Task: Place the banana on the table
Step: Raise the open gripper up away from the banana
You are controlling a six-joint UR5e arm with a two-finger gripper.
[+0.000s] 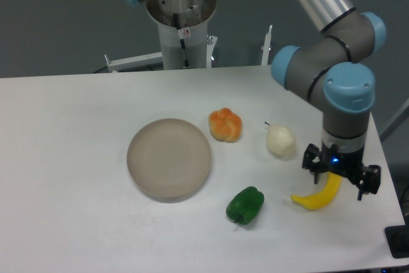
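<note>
Your gripper (340, 179) has its fingers spread wide high above the banana. It lies on the table (64, 222), long axis running down-left from the fingers, near the pepper (245, 204).

The banana (317, 197) is small, curved and bright yellow, smooth with tapered ends; its upper end lies on the table, below the fingers of the tool (340, 178), while its lower tip points left, at or just above the surface; it sits near the right front of the tabletop (70, 158), which is broad, flat, white and matte, with straight edges.
</note>
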